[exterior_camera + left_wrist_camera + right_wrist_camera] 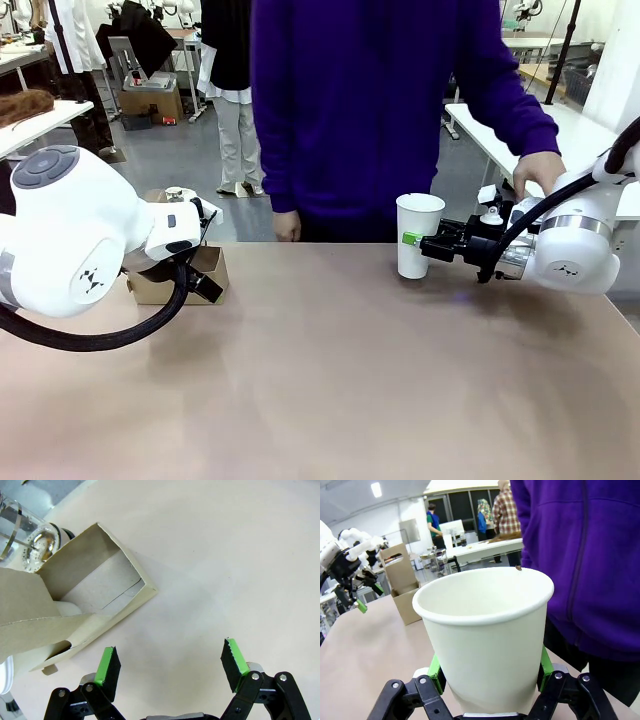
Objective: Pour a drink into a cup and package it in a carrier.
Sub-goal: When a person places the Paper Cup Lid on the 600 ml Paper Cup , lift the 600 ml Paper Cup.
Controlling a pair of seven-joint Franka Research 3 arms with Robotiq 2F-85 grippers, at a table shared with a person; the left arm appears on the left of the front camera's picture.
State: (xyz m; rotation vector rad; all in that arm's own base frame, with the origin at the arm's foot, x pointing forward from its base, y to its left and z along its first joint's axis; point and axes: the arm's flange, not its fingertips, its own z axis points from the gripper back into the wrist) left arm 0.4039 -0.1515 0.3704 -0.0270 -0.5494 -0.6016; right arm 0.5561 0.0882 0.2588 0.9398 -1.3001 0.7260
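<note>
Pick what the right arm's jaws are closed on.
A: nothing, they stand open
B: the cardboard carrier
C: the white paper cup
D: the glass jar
C: in the right wrist view the right jaws clamp the white paper cup from both sides, with the green pads pressed against its wall.
</note>
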